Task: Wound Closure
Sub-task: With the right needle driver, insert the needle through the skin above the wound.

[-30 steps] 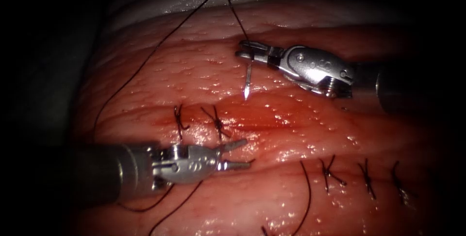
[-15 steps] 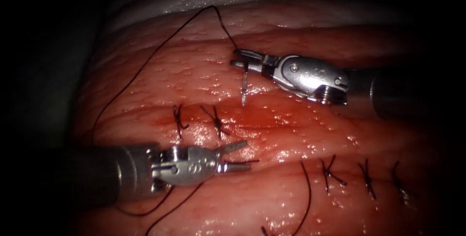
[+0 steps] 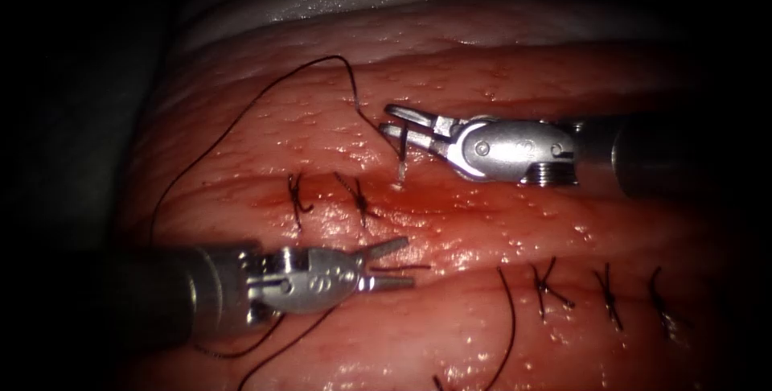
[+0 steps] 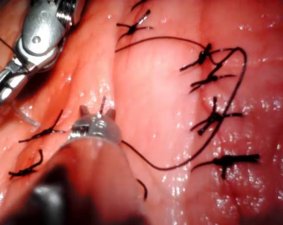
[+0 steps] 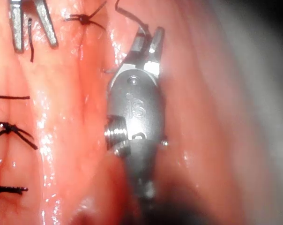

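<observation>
Endoscope view: your right arm's silver needle driver comes in from the right, jaws pinched on the thin curved steel needle near its thread end. The needle hangs down from the jaws, and its tip touches the glistening pink tissue just above the red, wet cut, right of the two dark knotted stitches. How deep the tip sits, you cannot tell. The dark thin thread runs from the needle up in a loop, then down the left of the tissue. Your left arm's silver needle driver lies below the cut with jaws spread, holding nothing; a short dark thread end lies between them. Three more dark stitches sit lower right.

Left wrist view: the left tool's spread jaw tips poke out over the tissue; the right tool is nearby with the pale needle under it. Thread curves past several stitches.

Right wrist view: the right tool's jaws are closed on the needle shank, with thread trailing off. The left tool's open jaws are close by, beside a stitch.
</observation>
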{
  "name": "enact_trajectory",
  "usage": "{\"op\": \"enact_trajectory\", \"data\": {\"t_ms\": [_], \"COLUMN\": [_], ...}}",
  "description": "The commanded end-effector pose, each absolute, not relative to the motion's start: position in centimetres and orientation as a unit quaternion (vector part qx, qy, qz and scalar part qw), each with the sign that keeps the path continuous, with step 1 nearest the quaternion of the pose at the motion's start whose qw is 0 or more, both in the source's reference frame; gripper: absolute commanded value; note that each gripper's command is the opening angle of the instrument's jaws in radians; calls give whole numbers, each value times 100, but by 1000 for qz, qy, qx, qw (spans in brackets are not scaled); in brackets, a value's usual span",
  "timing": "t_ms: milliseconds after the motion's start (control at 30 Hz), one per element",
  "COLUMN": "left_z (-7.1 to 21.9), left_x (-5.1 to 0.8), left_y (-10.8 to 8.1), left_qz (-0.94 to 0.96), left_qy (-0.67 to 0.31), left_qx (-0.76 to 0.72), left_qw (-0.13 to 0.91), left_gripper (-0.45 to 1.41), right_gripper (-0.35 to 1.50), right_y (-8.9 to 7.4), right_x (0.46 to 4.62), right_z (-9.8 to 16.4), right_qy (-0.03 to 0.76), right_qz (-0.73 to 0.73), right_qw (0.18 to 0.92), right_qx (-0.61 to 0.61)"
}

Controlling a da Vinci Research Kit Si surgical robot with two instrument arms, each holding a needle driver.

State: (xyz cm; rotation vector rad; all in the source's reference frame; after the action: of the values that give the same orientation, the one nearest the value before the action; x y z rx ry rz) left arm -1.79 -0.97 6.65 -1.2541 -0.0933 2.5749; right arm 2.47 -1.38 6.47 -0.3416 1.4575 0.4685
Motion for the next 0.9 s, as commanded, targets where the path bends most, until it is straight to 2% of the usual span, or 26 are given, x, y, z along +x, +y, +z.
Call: {"op": "enact_trajectory", "data": {"t_ms": [33, 900], "left_z": [670, 662], "left_x": [-184, -169], "left_y": [-98, -95], "left_qz": [890, 890], "left_qy": [-32, -37], "left_qx": [-434, -433], "left_qw": [137, 137], "left_gripper": [12, 9], "right_gripper": [-35, -35], "right_y": [-145, -225], "right_x": [256, 250], "right_z": [655, 695], "right_qy": [654, 613], "right_qz": [200, 126], "right_qw": [713, 775], "right_qx": [-155, -93]}}
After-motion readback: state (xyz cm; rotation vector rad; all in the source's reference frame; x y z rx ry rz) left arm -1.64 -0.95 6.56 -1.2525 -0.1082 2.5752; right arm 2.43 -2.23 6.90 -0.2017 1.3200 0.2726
